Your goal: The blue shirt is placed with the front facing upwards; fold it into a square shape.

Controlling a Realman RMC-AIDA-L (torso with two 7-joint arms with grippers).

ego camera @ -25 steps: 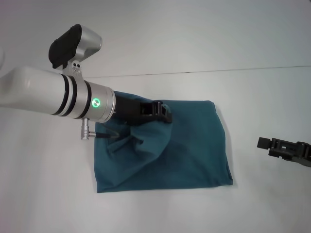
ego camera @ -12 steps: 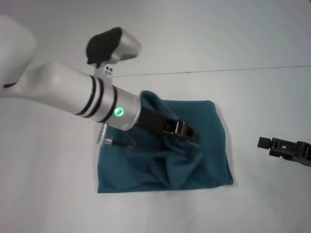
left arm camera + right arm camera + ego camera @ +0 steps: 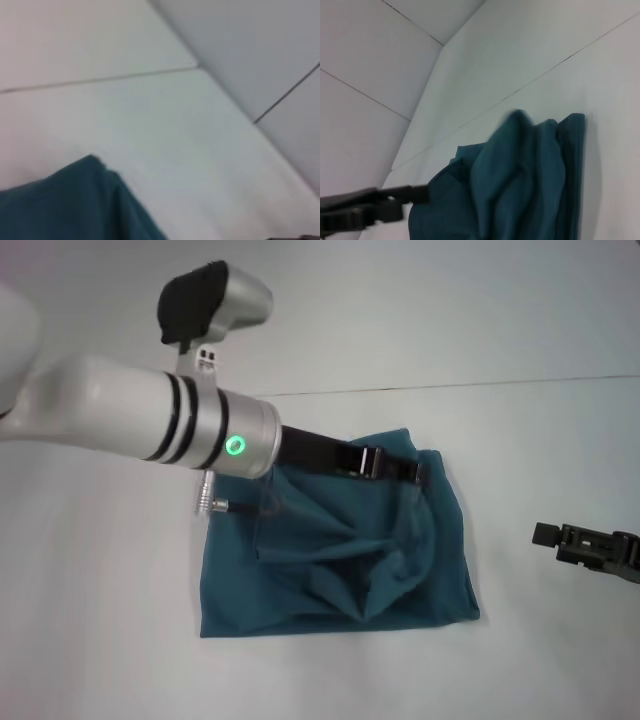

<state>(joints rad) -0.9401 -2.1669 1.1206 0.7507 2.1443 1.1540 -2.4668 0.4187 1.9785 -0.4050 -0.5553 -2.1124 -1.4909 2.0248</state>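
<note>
The blue shirt (image 3: 410, 570) lies on the white table as a folded, rumpled teal rectangle; no print or collar shows. My left gripper (image 3: 400, 470) is over the shirt's right part and opening over a raised fold of its cloth, which lies in creases. A corner of the shirt (image 3: 75, 200) shows in the left wrist view. The shirt's bunched folds (image 3: 520, 170) also show in the right wrist view. My right gripper (image 3: 548, 534) is parked low at the right, apart from the shirt.
The white table (image 3: 110, 640) carries on past a seam line (image 3: 500, 383) that runs across it. My left arm's silver forearm (image 3: 150, 425) reaches over the shirt's left part. A black bar (image 3: 370, 205) crosses the right wrist view's corner.
My left gripper has carried the lifted fold from the shirt's middle a little toward its right part. The right arm has not moved.
</note>
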